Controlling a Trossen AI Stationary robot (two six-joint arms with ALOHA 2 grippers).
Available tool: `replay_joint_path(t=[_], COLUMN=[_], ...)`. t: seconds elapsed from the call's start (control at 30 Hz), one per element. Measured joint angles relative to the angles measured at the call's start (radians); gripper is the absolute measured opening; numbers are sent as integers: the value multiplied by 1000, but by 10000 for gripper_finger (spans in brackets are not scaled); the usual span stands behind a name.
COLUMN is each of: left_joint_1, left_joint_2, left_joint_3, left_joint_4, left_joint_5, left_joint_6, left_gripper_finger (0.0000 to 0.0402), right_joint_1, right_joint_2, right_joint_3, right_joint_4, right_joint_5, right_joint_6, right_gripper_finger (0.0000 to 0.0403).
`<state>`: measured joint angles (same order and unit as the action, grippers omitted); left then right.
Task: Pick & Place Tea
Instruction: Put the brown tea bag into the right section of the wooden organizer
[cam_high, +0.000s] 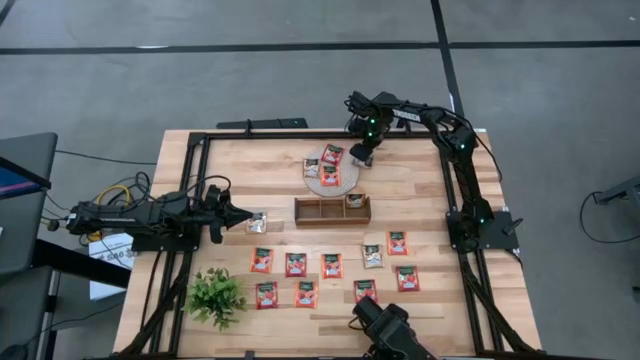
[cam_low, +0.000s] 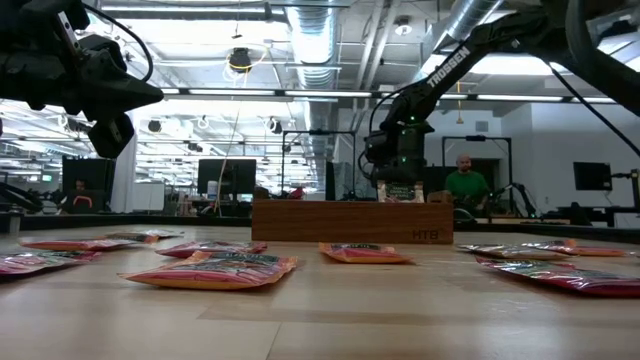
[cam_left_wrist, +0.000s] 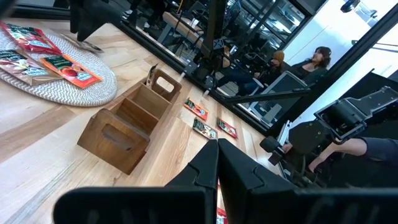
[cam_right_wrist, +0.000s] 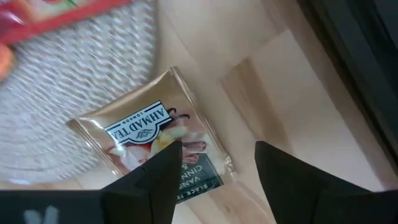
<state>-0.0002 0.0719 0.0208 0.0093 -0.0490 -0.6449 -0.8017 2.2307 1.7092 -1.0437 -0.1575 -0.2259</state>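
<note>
Near the surface's far edge, the right gripper (cam_high: 358, 156) hovers, fingers half open and empty, over a sachet (cam_right_wrist: 163, 149) at the mat's (cam_high: 330, 184) rim. Three sachets there; about ten remain loose (cam_high: 332, 264). Left gripper (cam_high: 240, 214) waits pinched shut, holding nothing.

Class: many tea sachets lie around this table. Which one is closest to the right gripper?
The gold-beige sachet lying half on the rim of the round woven mat. The right gripper hovers over it with open fingers; the other sachets lie farther off.
</note>
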Motion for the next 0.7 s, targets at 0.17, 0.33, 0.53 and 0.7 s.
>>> replay_joint_path(t=[0.17,0.33,0.53,0.7], left_joint_1=[0,0,0,0], left_joint_2=[0,0,0,0], left_joint_3=[0,0,0,0], left_joint_4=[0,0,0,0], left_joint_5=[0,0,0,0], left_joint_6=[0,0,0,0], left_gripper_finger=[0,0,0,0], right_joint_1=[1,0,0,1], right_joint_2=[0,0,0,-22], right_joint_3=[0,0,0,0], right_joint_4=[-25,-52,-85,-82], right_joint_5=[34,87,133,133], right_joint_6=[-47,-77,-118,-124], right_gripper_finger=[203,197,189,183])
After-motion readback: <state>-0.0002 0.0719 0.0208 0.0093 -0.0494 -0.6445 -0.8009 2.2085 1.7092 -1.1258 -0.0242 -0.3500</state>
